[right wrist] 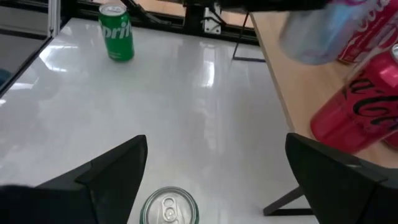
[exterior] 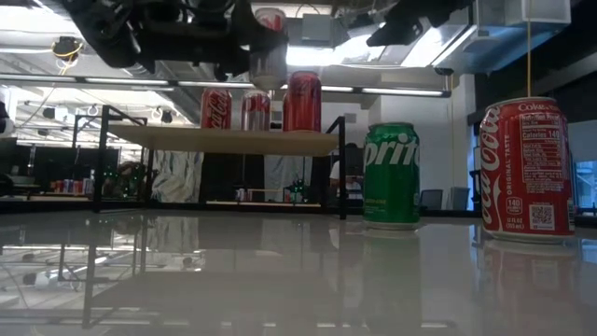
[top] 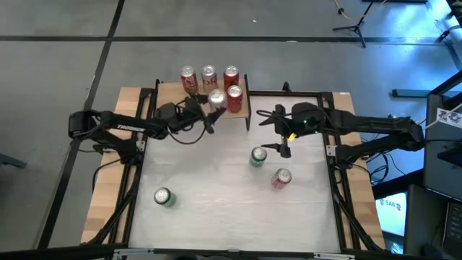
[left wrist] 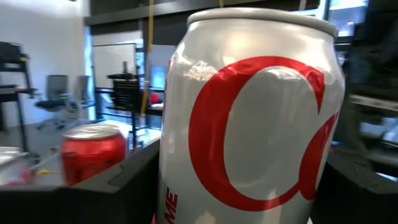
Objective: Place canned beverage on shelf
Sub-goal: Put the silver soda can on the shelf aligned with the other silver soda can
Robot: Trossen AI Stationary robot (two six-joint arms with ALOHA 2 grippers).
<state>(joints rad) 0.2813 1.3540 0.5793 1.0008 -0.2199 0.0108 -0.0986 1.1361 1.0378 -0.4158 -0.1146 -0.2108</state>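
Nearest the table's front: green can (top: 163,196) alone, wide bare tabletop (top: 209,180) around it. Mid-table: right gripper (top: 284,149), fingers spread and empty, above another green can (top: 258,157); red can (top: 281,178) beside. Farther: left gripper (top: 209,110) clamping silver can (top: 216,100), raised over shelf (top: 170,94) front edge beside red cans (top: 233,97). Advice: lower upright into the open front spot, clear of neighbours and edge.

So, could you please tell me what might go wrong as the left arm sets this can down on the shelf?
The left gripper holds the silver can above the shelf, close beside a red can; lowering it could knock that neighbour over. The spot is also near the shelf's front edge, so the can might tip off.
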